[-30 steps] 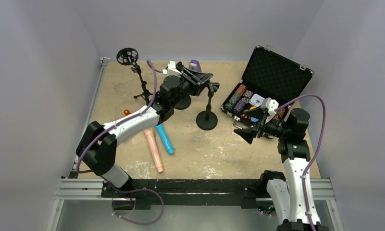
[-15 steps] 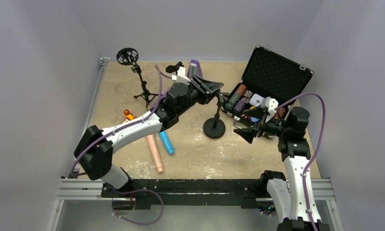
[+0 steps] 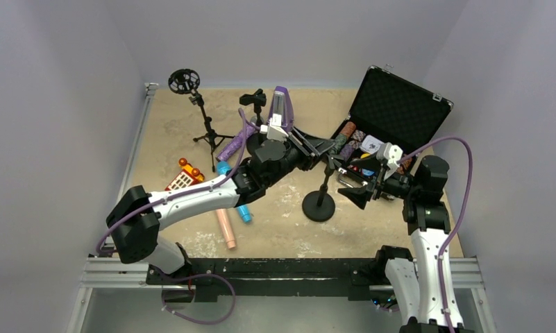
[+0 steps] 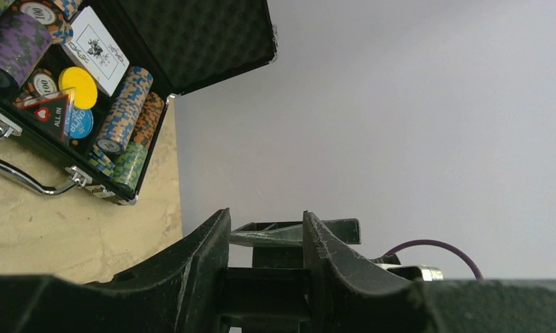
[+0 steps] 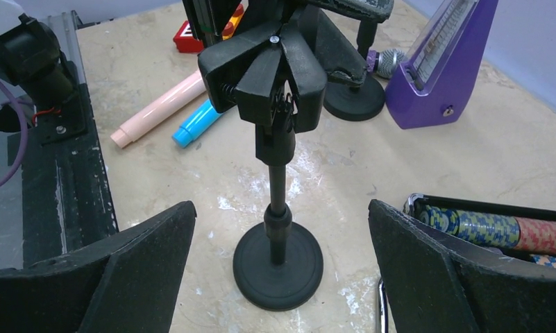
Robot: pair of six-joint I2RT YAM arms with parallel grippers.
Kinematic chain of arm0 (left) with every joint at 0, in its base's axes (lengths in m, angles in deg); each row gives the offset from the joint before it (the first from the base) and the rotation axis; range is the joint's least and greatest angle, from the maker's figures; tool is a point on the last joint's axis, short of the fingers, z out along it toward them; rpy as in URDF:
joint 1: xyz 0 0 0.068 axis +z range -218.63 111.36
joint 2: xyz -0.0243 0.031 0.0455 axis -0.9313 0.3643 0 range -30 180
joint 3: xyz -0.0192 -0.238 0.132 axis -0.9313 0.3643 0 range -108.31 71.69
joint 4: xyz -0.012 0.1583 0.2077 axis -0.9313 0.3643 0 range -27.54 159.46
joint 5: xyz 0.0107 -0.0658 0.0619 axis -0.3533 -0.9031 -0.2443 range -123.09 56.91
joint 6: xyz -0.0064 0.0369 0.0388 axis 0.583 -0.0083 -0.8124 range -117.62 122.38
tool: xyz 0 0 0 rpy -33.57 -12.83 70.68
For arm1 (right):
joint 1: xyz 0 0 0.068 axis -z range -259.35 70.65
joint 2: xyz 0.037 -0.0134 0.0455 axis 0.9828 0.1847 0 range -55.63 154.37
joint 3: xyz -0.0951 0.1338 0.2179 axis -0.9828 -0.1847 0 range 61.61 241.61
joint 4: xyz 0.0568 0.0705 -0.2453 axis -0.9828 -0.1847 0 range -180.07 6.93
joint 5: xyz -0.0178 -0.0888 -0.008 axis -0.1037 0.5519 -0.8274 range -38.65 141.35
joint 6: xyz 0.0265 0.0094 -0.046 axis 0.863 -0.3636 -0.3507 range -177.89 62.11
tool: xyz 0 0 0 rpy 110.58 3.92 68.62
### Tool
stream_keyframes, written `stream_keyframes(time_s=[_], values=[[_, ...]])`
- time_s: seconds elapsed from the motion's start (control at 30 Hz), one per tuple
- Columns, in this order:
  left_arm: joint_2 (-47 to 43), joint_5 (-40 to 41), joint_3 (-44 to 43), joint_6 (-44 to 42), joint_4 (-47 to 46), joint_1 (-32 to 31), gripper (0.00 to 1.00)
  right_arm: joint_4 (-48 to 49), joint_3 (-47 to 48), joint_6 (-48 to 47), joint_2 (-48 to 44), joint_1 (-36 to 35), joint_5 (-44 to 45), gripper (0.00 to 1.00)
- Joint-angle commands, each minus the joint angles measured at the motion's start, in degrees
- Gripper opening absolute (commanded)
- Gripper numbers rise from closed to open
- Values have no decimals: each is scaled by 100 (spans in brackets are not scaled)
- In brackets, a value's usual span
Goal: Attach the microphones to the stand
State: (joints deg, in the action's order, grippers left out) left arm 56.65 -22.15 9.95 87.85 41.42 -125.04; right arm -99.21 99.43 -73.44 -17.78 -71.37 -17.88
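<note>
My left tool point(image 3: 328, 149) is clamped on the clip head of the round-based stand point(image 3: 319, 206). My left wrist view shows that grip close up, with the open chip case point(image 4: 66, 76) by the tabletop's point(image 3: 282, 232) far right corner. My right tool point(image 3: 352, 192) gapes wide, holding nothing, facing the stand's pole. From above, the pink microphone point(image 3: 225, 229) and cyan microphone point(image 3: 244, 212) lie toward the near left edge, the purple microphone point(image 3: 229, 149) further back, its mesh head seen only by my right wrist.
</note>
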Motion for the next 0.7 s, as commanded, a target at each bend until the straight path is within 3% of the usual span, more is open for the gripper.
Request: stream_keyframes(time_s=[0.0, 0.13, 0.33, 0.5, 0.67], values=[[-216, 344, 99, -259, -423, -55, 18, -95, 237, -261, -8, -9, -182, 99], [-405, 270, 227, -359, -175, -55, 58, -163, 236, -359, -5, -8, -297, 99], [-959, 218, 411, -1040, 297, -10, 92, -282, 236, -527, -11, -8, -363, 99], [-1760, 274, 991, -1814, 831, 92, 94, -476, 262, -791, -23, -8, -309, 99], [-3023, 515, 1636, -3133, 2510, 119, 95, -841, 306, -1332, -81, -8, -103, 99]])
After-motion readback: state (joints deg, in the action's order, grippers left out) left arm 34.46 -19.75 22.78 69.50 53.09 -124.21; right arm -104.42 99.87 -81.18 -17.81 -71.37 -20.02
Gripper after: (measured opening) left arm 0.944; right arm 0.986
